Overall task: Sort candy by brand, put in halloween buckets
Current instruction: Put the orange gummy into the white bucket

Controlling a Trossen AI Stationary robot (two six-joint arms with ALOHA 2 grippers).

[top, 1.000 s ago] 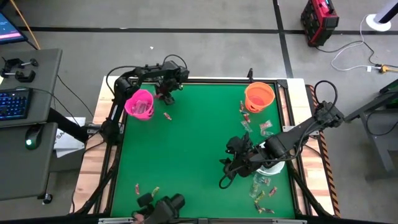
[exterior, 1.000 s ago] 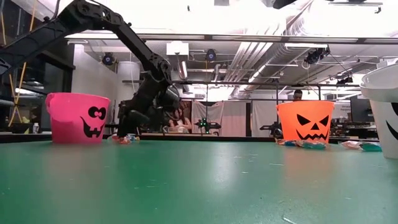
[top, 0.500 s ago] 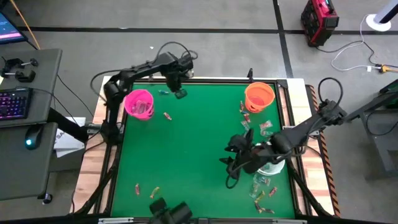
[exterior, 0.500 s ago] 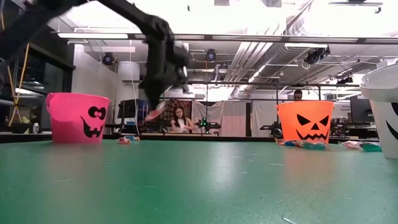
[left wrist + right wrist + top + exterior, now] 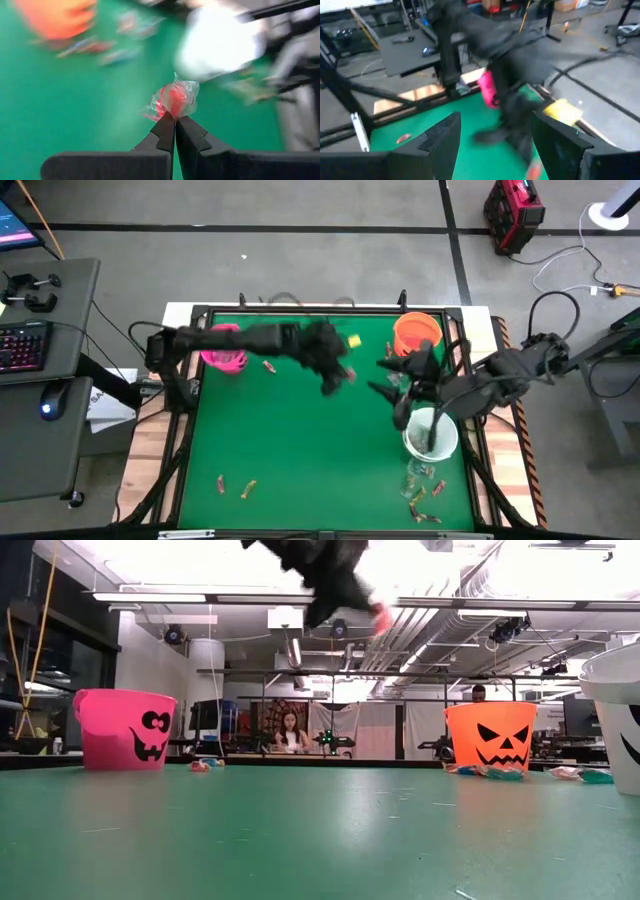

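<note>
One red sweet in a crinkled clear wrapper is in my custody at present, pinched by its twisted tail between the clenched fingertips of the left gripper, which hangs in the air over the middle of the table.

Handling, as I judge it: featherweight, the wrapper soft and slick, the core hard and not fragile. The twist end is the natural hold, though a thin film can slide out of a narrow nip, so I would rather bite across the body where I can.

Items, left to right in the high view:
- Bright pink round plastic bucket, far left part of the mat, with a loose wrapped candy just beside it.
- Two small brownish wrapped sweets, near edge, left.
- Left arm, stretched across toward centre.
- Small yellow piece, far side; I cannot tell what it is.
- Orange jack-o'-lantern bucket, far right, with mixed wrapped candies lying against its base.
- Right gripper, fingers spread and empty, between the orange bucket and the white translucent bucket.
- Cluster of wrapped sweets, near right corner, next to the white bucket.

Surface: flat green mat in a dark frame, offering some friction, with little lip under a flat sweet.

Room: grey floor with taped lines, a desk with keyboard at left, a red case beyond; a person sits in the open workshop behind.
</note>
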